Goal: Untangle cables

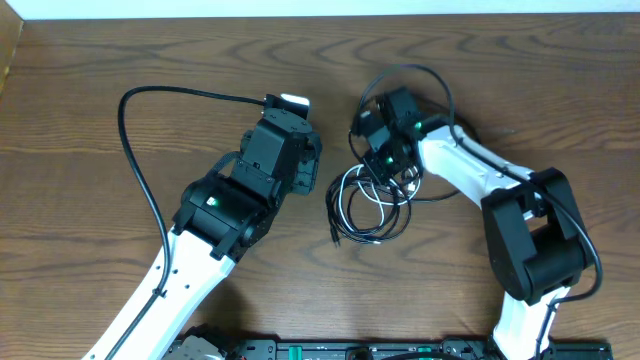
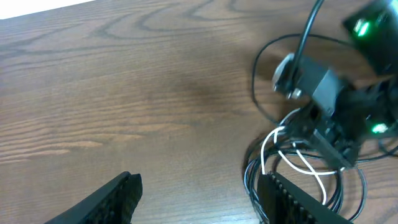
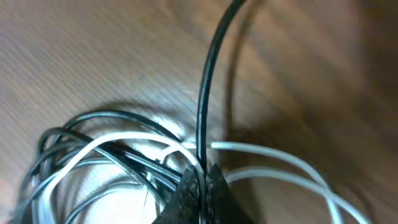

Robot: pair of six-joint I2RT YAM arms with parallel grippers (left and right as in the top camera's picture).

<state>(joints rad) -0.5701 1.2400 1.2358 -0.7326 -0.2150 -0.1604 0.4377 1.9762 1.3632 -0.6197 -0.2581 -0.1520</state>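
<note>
The cables (image 1: 345, 192) lie as a tangled coil of thin black cords and a white one at the table's middle right. My right gripper (image 1: 385, 165) is down on the coil's upper edge. In the right wrist view its fingertips (image 3: 202, 180) are pressed together on a black cable (image 3: 208, 81) that rises straight up, with the white cable (image 3: 273, 152) curving close beside them. My left gripper (image 1: 297, 160) hovers left of the coil, open and holding nothing. In its wrist view the coil (image 2: 252, 177) and white strand (image 2: 305, 165) sit by its right finger (image 2: 298, 202).
The wooden table (image 1: 150, 60) stretches bare to the left and far side. A thicker black arm cable (image 1: 125, 110) loops over the left part of the table. The right arm (image 1: 520, 220) reaches in from the lower right.
</note>
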